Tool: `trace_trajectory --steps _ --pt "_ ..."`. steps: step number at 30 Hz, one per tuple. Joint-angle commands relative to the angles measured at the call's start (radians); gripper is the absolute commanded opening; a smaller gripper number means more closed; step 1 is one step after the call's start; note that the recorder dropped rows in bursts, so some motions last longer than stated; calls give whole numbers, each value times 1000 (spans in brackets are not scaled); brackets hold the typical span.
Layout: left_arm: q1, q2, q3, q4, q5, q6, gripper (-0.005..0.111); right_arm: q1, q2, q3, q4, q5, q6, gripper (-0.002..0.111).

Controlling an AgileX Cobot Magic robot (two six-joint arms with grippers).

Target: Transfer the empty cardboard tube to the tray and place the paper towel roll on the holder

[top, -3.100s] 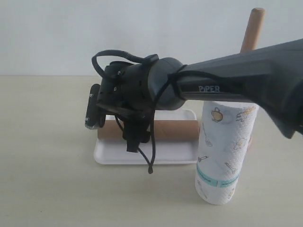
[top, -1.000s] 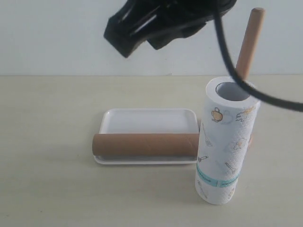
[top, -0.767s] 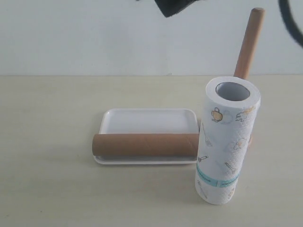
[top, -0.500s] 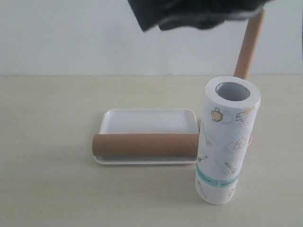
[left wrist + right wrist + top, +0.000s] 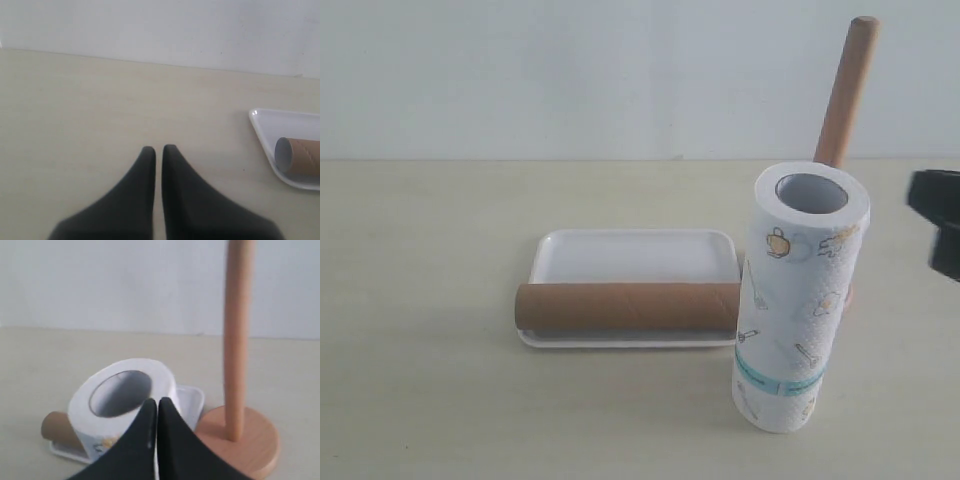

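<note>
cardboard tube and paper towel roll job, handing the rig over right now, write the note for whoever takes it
The left gripper has its jaws shut and holds nothing; it hangs over the table, off to one side of the tray.
The right gripper has its jaws shut and holds nothing; it faces the paper towel roll.
Done: the empty cardboard tube lies on its side in the tray.
The roll stands upright on the table in front of the holder, which carries nothing.
Left: lift the roll and lower it onto the holder.
</note>
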Motion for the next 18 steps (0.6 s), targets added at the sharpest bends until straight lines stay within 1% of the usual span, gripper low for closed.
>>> trace_trajectory --steps 1,5,8,11,14,17,18 --pt "2 -3 4 -7 -1 4 4 -123 -203 132 1 -55 12 0" --pt "2 -3 4 -7 -1 4 4 -203 -357 209 1 -55 60 0" --pt "2 -3 4 -7 -1 4 4 -241 -463 256 1 -55 123 0" --pt "2 -3 4 -7 -1 4 4 -254 -567 309 1 -63 206 0" --pt "2 -3 4 -7 -1 4 4 -254 -661 371 1 -63 230 0" --pt "2 -3 4 -7 1 4 4 -256 -667 399 1 -99 245 0" --pt "2 -3 4 -7 -2 4 4 -264 -667 399 1 -82 245 0"
